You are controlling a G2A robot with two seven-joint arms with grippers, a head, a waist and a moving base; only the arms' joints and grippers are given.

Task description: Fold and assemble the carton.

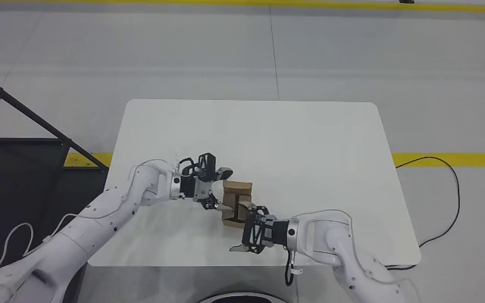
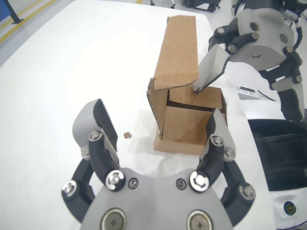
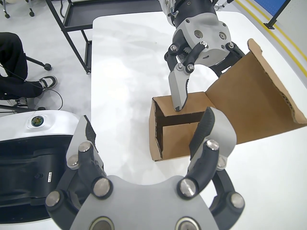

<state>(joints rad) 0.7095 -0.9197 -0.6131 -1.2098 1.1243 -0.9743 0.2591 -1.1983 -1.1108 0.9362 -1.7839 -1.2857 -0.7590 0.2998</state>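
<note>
A small brown carton [image 1: 236, 199] stands near the table's front edge, part folded, with one side open [image 3: 168, 130] and a tall flap [image 2: 178, 48] sticking up. My left gripper [image 2: 157, 106] is open; one of its fingers [image 3: 178, 94] rests on the carton's upper edge, and the other finger [image 2: 105, 123] is out over bare table. My right gripper [image 3: 147, 120] is open on the opposite side of the carton, and one of its fingers [image 2: 209, 71] is at the small flap on that side. In the top view the left gripper [image 1: 212, 193] and right gripper [image 1: 246, 229] flank the carton.
The white table [image 1: 318, 136] has wide bare room behind and to the right of the carton. A cardboard crumb [image 2: 127, 135] lies beside the carton. A black cart [image 3: 108, 8] stands off the table's left side.
</note>
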